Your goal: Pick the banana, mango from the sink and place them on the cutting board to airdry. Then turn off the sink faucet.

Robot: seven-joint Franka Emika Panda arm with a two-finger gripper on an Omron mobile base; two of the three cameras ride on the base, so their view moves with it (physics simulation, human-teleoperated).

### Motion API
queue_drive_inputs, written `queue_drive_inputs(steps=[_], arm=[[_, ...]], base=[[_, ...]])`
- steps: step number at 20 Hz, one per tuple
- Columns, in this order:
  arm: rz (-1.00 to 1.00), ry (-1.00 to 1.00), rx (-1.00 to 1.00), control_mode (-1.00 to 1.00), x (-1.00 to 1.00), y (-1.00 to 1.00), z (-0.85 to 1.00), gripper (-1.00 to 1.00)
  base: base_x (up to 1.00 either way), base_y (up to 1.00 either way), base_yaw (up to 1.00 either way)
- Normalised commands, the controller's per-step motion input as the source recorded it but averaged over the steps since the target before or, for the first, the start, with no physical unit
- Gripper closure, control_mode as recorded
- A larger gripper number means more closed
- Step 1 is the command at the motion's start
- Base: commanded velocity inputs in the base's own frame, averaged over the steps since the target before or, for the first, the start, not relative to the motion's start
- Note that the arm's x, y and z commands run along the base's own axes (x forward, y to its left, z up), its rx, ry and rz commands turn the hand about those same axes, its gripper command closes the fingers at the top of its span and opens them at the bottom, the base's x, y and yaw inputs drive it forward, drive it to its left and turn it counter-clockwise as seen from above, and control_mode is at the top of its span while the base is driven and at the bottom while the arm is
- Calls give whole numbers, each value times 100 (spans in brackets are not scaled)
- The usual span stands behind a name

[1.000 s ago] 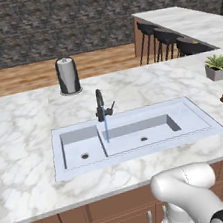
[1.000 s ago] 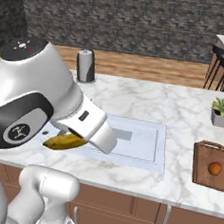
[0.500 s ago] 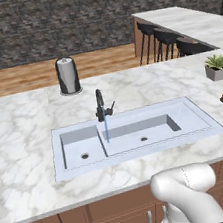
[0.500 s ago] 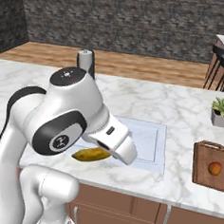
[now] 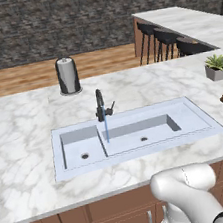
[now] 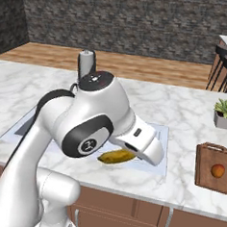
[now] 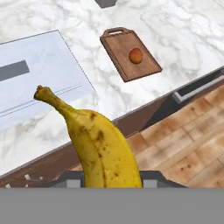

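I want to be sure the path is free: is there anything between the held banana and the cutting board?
Nothing visible blocks it. The banana is gripped by the end effector, and only the sink's edge and bare marble counter lie before the cutting board. The mango already sits on the board, so some of its surface is taken.

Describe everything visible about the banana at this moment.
The curved yellow banana has brown speckles and a dark brown stem tip. The closed two-finger gripper clamps its lower end, so it juts out from the hand in the hand view. In the right base view it hangs under the white arm's wrist, roughly level, above the front edge of the pale sink, touching nothing else.
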Motion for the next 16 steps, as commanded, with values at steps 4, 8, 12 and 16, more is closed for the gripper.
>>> queue_drive_inputs(steps=[4, 8, 12, 16], arm=[[0, 0, 0, -100, 29, -43, 0, 100], [0, 0, 0, -100, 27, -40, 0, 100], [0, 0, -1, -100, 23, -36, -1, 100], [0, 0, -1, -100, 22, -31, -5, 100]], base=[[0, 0, 0], [0, 0, 0], [0, 0, 0], [0, 0, 0]])
